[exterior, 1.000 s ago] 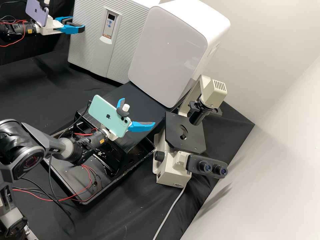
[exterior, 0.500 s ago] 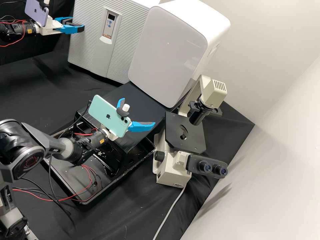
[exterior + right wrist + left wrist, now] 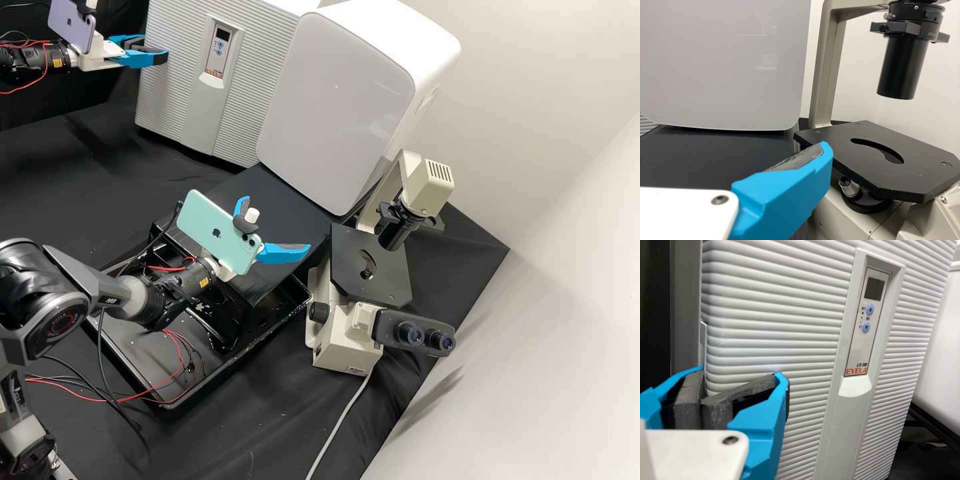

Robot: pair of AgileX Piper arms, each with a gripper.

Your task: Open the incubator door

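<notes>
The incubator [image 3: 180, 87] is at the back of the counter [image 3: 67, 160], its top cut off and one side hidden behind the big white box [image 3: 340, 100]. Its ribbed door [image 3: 775, 300] looks shut. The microscope [image 3: 427, 187] is in front of the box; my right wrist view lets me see a small lens [image 3: 849, 186] under its flat black plate [image 3: 880, 160]. The black tray [image 3: 133, 347] is partly hidden by one arm.

My left end effector [image 3: 155, 48] is at the door's side edge, its two blue fingers together. I can't tell if they pinch the door. My left wrist view shows a thin pale strip [image 3: 703, 342] just beside them. My right end effector [image 3: 277, 223] is near the microscope, fingers wide apart; a green phone [image 3: 217, 230] hides part of it.
</notes>
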